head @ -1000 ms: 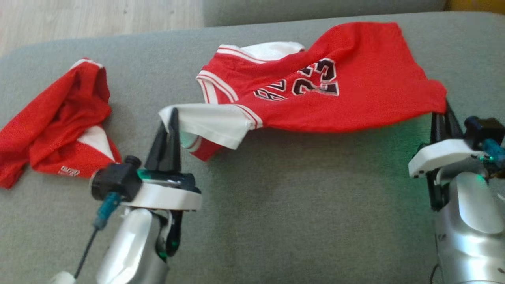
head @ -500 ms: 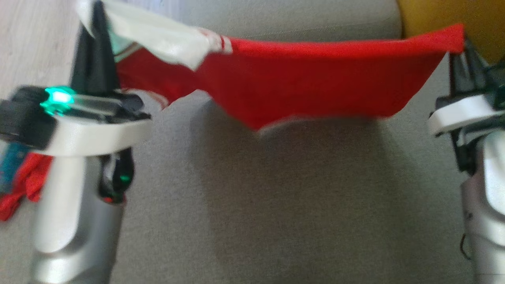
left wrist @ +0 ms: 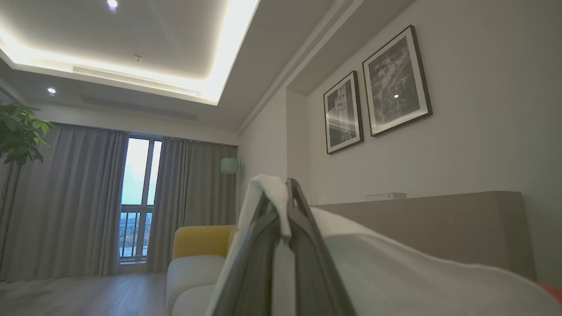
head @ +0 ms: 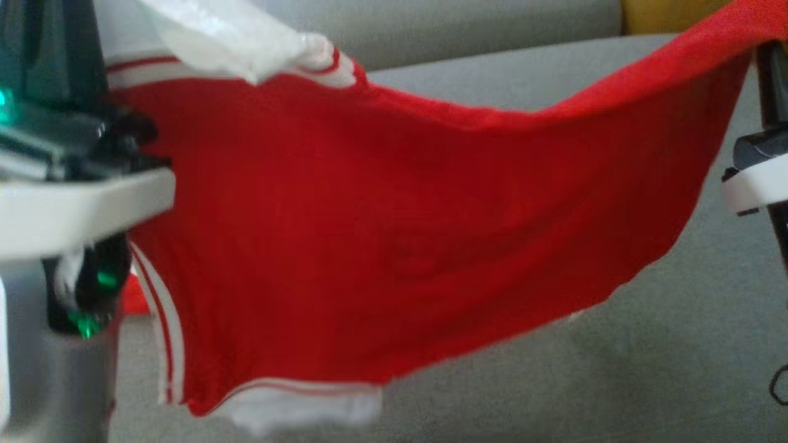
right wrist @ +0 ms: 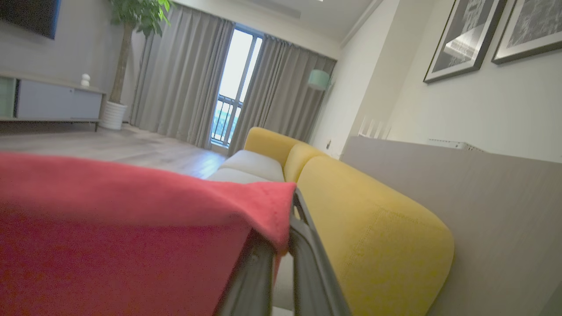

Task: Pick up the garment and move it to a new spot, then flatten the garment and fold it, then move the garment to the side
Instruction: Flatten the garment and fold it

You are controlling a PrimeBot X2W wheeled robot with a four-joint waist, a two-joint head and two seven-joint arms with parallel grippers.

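Head view: red jersey [head: 394,215] hangs spread over the grey couch [head: 677,369] — wrist views show left fingers [left wrist: 307,237] pinching its white sleeve, right fingers [right wrist: 309,263] clamping a red corner.

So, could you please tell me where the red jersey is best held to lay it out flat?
Probably by its two upper corners, from below, as gripped now: the left gripper pinches the white sleeve, the right gripper the red corner. The red jersey hangs spread between them, sagging mid-span, so its free lower edge can meet the grey cushion first.
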